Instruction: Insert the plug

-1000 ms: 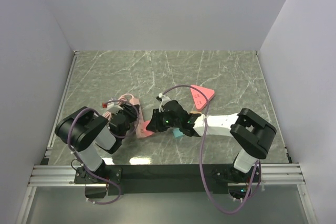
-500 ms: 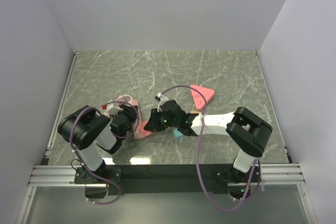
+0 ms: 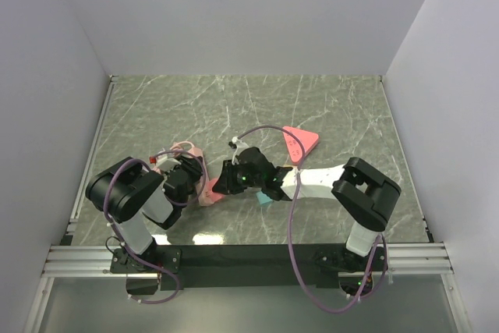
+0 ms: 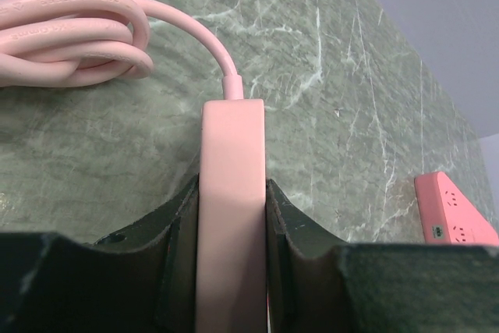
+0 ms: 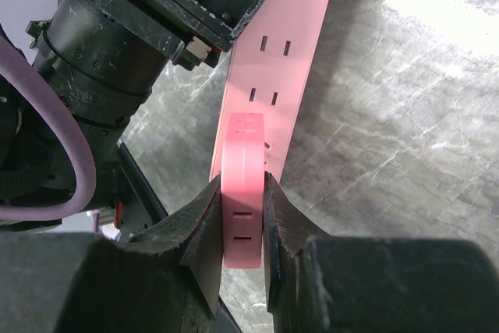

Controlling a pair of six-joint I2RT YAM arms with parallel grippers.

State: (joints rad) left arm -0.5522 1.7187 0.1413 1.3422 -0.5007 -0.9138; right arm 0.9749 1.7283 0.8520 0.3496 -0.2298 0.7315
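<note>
- A pink cable (image 4: 70,33) lies coiled on the green marbled table (image 3: 234,107), at the far left of the group. One end runs into the end of the power strip.
- The left pincer (image 3: 189,179) is closed on the pink power strip (image 4: 231,161). Its two dark fingers (image 4: 178,255) press the strip's long sides, so the gap between them is only as wide as the strip.
- From the right wrist camera the power strip (image 5: 284,52) shows a flat face with pairs of narrow slots. It sits near the table's front, left of centre, between the two arms.
- The plug (image 5: 243,138) is pink, thick and rounded at its far end, with small slots moulded into its edge. It is just beside the strip's slotted face, at the strip's near end. Its prongs are hidden, so I cannot tell whether it is seated.
- The right pincer (image 5: 242,193) is clamped almost fully closed on the plug's two flat sides.
- A small teal thing (image 3: 265,200) shows under the right arm, too hidden to name.
- A pink triangular socket block (image 3: 301,141) lies flat further right, apart from both pincers.
</note>
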